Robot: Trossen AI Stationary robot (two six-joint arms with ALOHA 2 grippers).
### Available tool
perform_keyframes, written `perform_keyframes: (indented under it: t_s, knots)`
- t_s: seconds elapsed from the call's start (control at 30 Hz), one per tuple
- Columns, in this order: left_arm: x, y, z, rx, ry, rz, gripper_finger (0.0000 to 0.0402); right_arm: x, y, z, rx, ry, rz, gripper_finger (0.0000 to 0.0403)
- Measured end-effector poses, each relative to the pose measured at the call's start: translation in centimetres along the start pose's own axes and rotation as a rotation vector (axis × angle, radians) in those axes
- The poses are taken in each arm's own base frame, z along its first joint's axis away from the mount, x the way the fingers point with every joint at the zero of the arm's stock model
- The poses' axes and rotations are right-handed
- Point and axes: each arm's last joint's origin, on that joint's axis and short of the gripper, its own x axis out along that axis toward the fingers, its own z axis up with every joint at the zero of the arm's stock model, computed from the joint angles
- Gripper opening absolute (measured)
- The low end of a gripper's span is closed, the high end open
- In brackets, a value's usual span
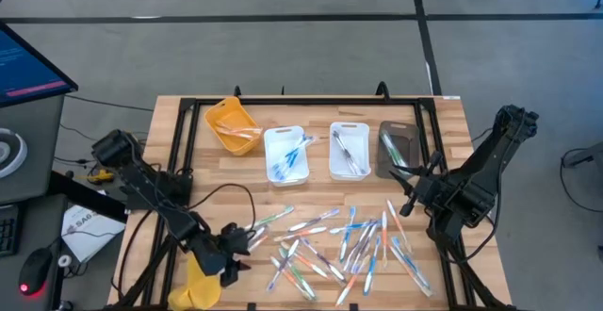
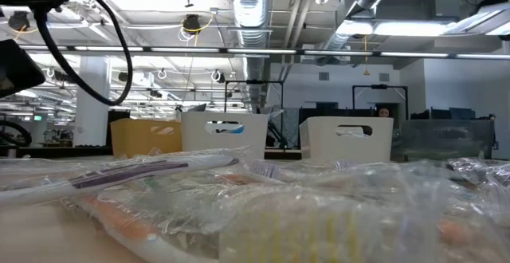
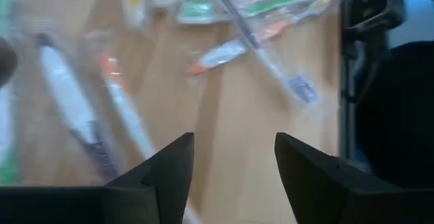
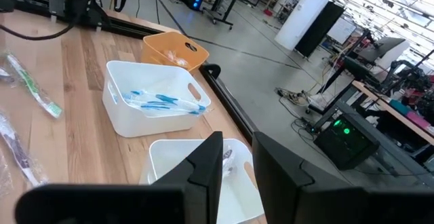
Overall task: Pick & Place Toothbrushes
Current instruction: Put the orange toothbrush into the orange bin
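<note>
Many wrapped toothbrushes [image 1: 353, 245] lie flat and scattered on the wooden table's near half. They also fill the low view's foreground [image 2: 239, 199]. My left gripper [image 1: 247, 239] hovers at the scatter's left end, slanting down, open [image 3: 234, 146] over bare wood. An orange-accented toothbrush [image 3: 122, 108] and a purple-accented one [image 3: 71, 108] lie just beside its fingers. My right gripper [image 1: 405, 190] waits raised at the right, near the dark tray [image 1: 399, 148]. Its fingers stand slightly apart [image 4: 237, 146] with nothing between them.
Four trays stand in a row at the far side: an orange one [image 1: 233, 125], a white one with blue toothbrushes [image 1: 285, 154], a white one with grey toothbrushes [image 1: 349, 149], and the dark one. A yellow object [image 1: 201, 287] sits at the near left edge.
</note>
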Motion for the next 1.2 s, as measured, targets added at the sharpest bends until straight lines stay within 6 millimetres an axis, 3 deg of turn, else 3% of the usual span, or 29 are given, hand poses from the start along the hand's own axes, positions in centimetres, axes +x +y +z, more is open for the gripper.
perform_keyframes:
  t_s: [0.17,0.87,1.2]
  knots:
    - [0.1,0.8,-0.4,0.025,0.023,0.085,0.0193,0.0,0.0,0.0,0.000,0.000,0.000,0.0075]
    - [2.5,1.5,-1.9,0.027,0.070,0.169,0.0190,0.0,0.0,0.0,0.000,0.000,0.000,0.0075]
    - [2.7,1.5,-1.9,0.009,0.064,0.174,0.0182,0.0,0.0,0.0,0.001,0.000,0.000,0.0075]
